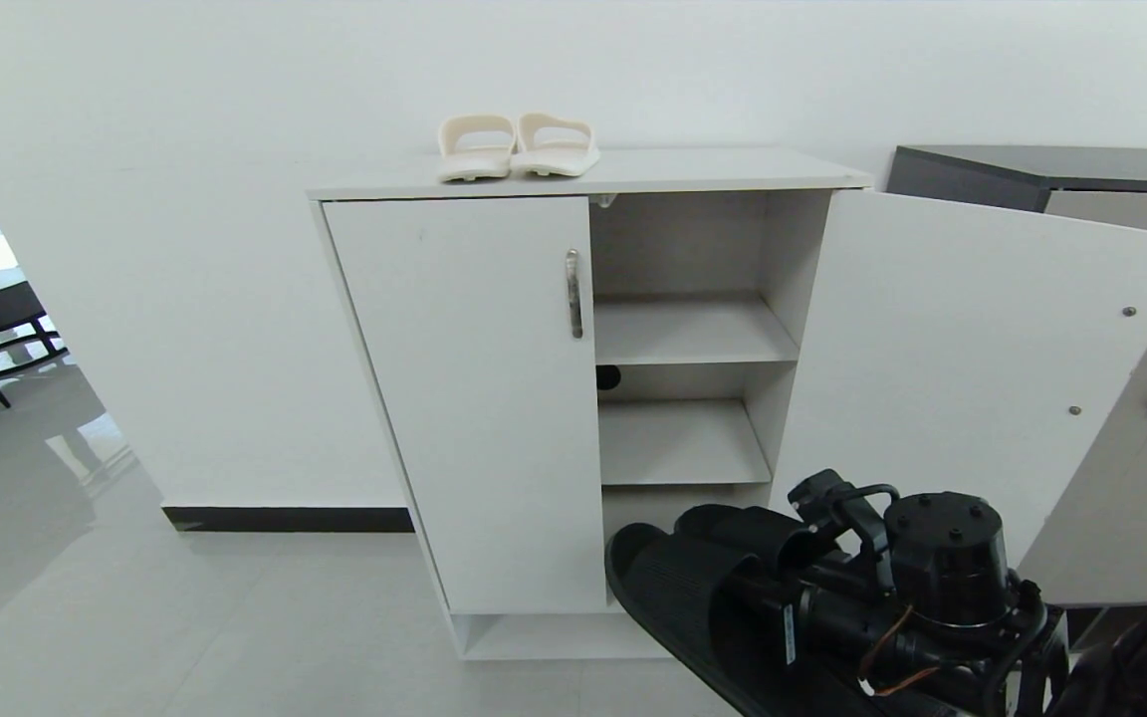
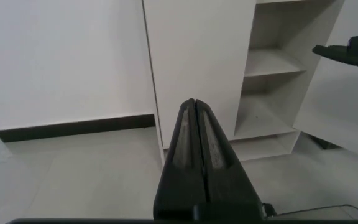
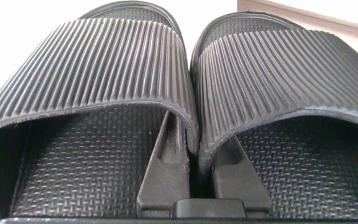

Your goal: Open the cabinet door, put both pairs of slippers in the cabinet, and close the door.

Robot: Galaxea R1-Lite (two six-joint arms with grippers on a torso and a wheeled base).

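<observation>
Nearest, the right gripper (image 3: 196, 152) clamps the black slippers (image 3: 104, 68), one finger (image 3: 166, 162) slid under each ribbed strap so that the two inner side walls are pinched together between them; the pair is held side by side, soles level, in the air low in front of the cabinet's (image 1: 583, 177) open right half, toes toward it. The left gripper (image 2: 195, 118) hangs over the pale tiled floor (image 1: 235, 617) with its fingers pressed flat against each other and nothing between them, pointing at the cabinet's foot. The white cabinet stands against the wall: its left door (image 1: 474, 398) is closed, with a metal handle (image 1: 573, 294) at its inner edge, while the right door (image 1: 952, 349) is swung wide. Behind that opening are an upper shelf (image 1: 688, 334) and a lower shelf (image 1: 678, 443), both bare. On the cabinet's top, toward the back, the beige slippers (image 1: 517, 147) lie as a pair, touching. A darker cabinet (image 1: 1051, 164) stands just beyond the open door
</observation>
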